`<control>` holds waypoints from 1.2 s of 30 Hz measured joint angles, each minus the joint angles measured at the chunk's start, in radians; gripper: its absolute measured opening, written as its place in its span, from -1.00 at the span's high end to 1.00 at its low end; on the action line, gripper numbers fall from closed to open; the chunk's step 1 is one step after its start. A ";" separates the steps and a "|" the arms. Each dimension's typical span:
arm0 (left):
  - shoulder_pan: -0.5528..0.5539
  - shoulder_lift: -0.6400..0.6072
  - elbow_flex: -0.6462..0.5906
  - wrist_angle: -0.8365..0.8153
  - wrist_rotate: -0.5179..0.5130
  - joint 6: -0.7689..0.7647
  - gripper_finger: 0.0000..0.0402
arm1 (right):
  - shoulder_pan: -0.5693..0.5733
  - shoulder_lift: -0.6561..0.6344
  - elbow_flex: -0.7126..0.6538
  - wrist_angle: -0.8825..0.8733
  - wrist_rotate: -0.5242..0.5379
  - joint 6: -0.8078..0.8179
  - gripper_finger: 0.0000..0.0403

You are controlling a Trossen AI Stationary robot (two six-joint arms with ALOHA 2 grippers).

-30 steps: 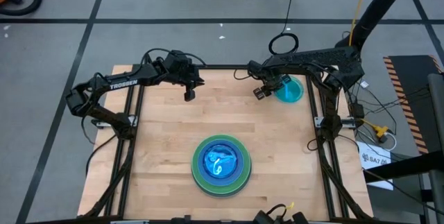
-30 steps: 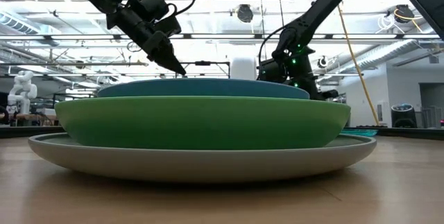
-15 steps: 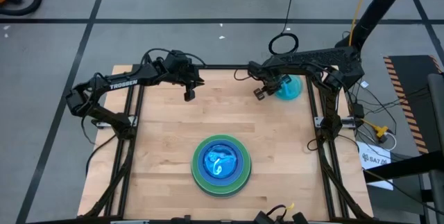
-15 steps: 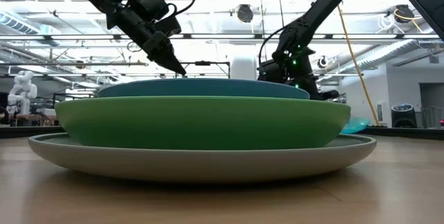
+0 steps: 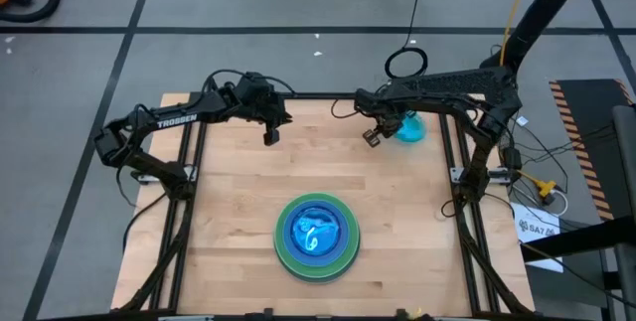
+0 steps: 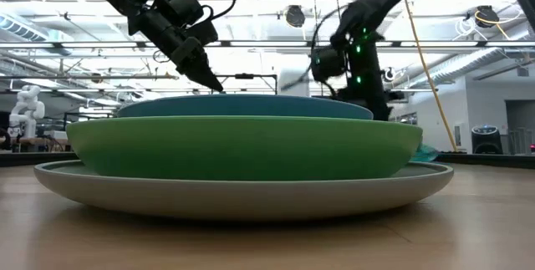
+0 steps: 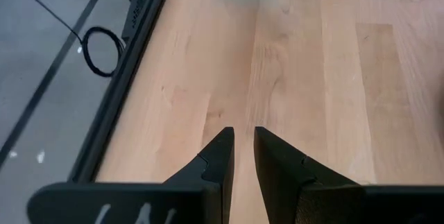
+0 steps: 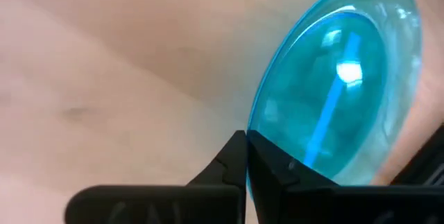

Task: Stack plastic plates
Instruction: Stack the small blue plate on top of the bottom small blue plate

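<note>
**Four cameras, one bench**

The high view looks straight down on the whole bench [image 5: 238, 192]. The low view sits at bench height, very near the plate stack [image 6: 242, 157], facing 12 o'clock; both share that stack. Each wrist view looks closely past its own tool at the boards.

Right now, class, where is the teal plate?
High view: the teal plate is at the table's far right corner, tilted, its rim pinched by the right gripper.

Three stacked plates [image 5: 317, 237]; one teal plate [image 5: 410, 127].
</note>
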 joint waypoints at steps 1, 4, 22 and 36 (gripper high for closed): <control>0.000 0.000 0.000 -0.006 0.000 -0.013 0.68 | 0.015 -0.015 0.001 0.003 0.000 -0.013 1.00; -0.008 0.000 -0.003 -0.033 0.009 -0.054 0.68 | 0.067 -0.061 0.001 0.003 0.000 -0.046 1.00; -0.334 -0.014 -0.153 0.071 0.013 -0.367 0.68 | 0.459 -0.245 0.001 0.125 0.112 -0.254 1.00; -0.592 -0.221 -0.152 -0.009 -0.209 -0.458 0.68 | 0.745 -0.254 0.002 0.228 0.101 -0.445 1.00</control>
